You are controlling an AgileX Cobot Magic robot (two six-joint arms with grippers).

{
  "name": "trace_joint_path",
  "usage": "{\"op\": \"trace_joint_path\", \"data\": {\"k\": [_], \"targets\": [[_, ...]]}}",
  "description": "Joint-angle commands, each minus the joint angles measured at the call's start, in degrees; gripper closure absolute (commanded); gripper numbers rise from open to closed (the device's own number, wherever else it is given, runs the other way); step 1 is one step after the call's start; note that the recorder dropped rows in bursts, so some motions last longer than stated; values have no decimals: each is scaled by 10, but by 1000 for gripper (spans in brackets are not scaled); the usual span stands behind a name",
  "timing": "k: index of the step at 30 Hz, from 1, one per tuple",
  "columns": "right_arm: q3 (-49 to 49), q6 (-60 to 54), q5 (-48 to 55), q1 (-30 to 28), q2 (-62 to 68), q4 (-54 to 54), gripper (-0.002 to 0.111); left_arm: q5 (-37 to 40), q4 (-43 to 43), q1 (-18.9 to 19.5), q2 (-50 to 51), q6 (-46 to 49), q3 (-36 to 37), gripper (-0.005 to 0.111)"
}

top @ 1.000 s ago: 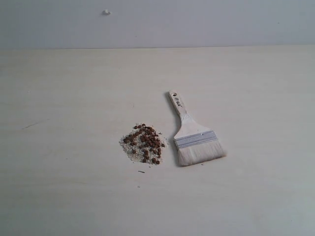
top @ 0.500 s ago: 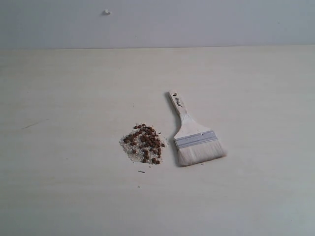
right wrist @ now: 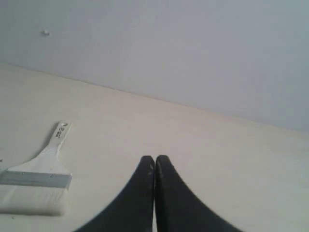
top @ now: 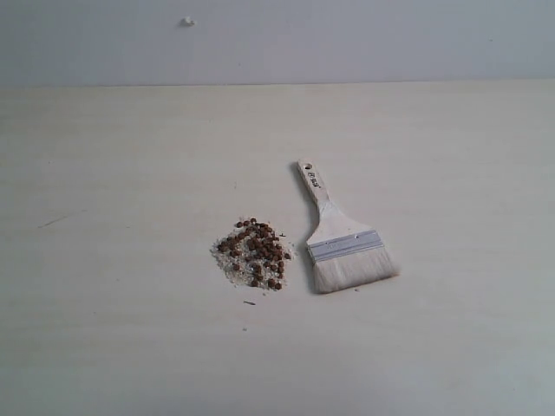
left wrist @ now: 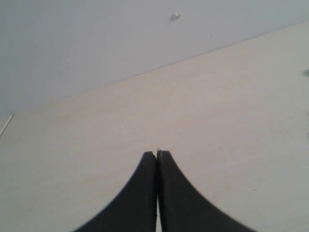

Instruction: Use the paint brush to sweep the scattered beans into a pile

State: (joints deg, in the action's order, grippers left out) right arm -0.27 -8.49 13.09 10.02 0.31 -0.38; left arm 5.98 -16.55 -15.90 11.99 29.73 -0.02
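**Reddish-brown beans point(top: 260, 246) gathered in 1 pile point(top: 251, 258); paint brush point(top: 338, 232) lying alongside, both grippers closed and empty**

Setting: a pale wooden table point(top: 121, 173) backed by a plain grey wall point(top: 364, 43), with 1 small white mark point(top: 187, 22) high on that wall.

Item 1, the beans: in the exterior view they sit in 1 compact mound near the middle of the table. They are mixed with fine whitish grains point(top: 225, 263), which spread a little wider along the mound's left and near edges. A few dark specks point(top: 250, 302) lie just outside the mound on the camera's side.

Item 2, the paint brush: it lies flat on the table just right of the pile, with a narrow strip of bare table between them. The pale bristles point(top: 355, 271) point toward the camera and the silver ferrule point(top: 345, 245) crosses the middle. The light wooden handle point(top: 315, 192) runs away toward the wall, leaning left, with a hole at its end. Neither gripper touches it.

Item 3, the left gripper point(left wrist: 156, 153): 2 black fingers point(left wrist: 137, 198) meet at the tips, fully closed with nothing between them, over bare table.

Item 4, the right gripper point(right wrist: 154, 158): its fingers are likewise pressed together and hold nothing. The paint brush lies on the table well apart from its tips
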Motion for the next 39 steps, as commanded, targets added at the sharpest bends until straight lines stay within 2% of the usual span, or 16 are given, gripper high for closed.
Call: {"op": "trace_joint_path", "data": {"k": [1,33,39], "targets": [[3,-3,42,0,-3,4,108,-3,-2,0,-2,-1,0,107],[3,-1,40,0,-3,4,108,-3,-1,0,-5,-1,0,107],[3,-1,40,0,-3,4,108,-2,-1,47,-57,-1,0,107]]}}
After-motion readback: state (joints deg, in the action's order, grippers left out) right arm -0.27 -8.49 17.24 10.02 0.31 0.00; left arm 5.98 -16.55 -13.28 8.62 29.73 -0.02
